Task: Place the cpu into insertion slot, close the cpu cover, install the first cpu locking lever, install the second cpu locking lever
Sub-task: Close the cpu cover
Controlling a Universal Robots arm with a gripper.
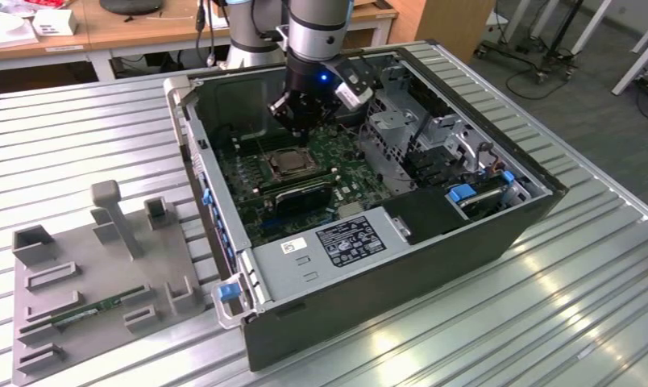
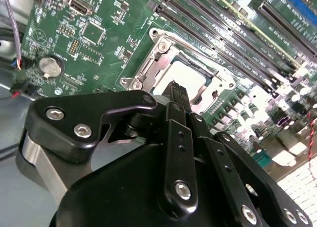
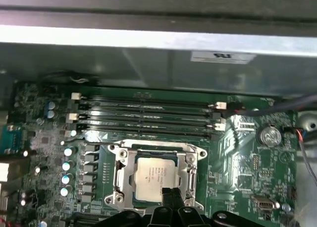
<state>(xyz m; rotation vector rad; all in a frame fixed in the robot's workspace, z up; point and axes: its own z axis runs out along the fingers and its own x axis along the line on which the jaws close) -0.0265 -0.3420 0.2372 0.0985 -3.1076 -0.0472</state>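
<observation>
the cpu [image 3: 155, 176] lying flat in the insertion slot [image 3: 156, 155], the cpu cover [image 3: 124, 173] folded down around it, we find them near the middle of the motherboard [image 3: 237, 162], just beside the memory slots [image 3: 143, 113], the gripper [image 3: 170, 196] clenched on nothing, at the cover's side away from those slots

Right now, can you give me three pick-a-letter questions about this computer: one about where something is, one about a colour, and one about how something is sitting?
1. Where is the small flat silver-tan square cpu?
A) in the dark square insertion slot
B) on the grey tray outside
C) on the floor

2. What colour is the flat motherboard?
A) red
B) green
C) yellow

3. How is the thin silver-grey metal cpu cover?
A) standing upright
B) taken off
C) lying flat around the chip

Answers:
1 A, the chip sits inside the socket rim.
2 B, the board is green all over.
3 C, the frame lies flat around the chip.
</observation>
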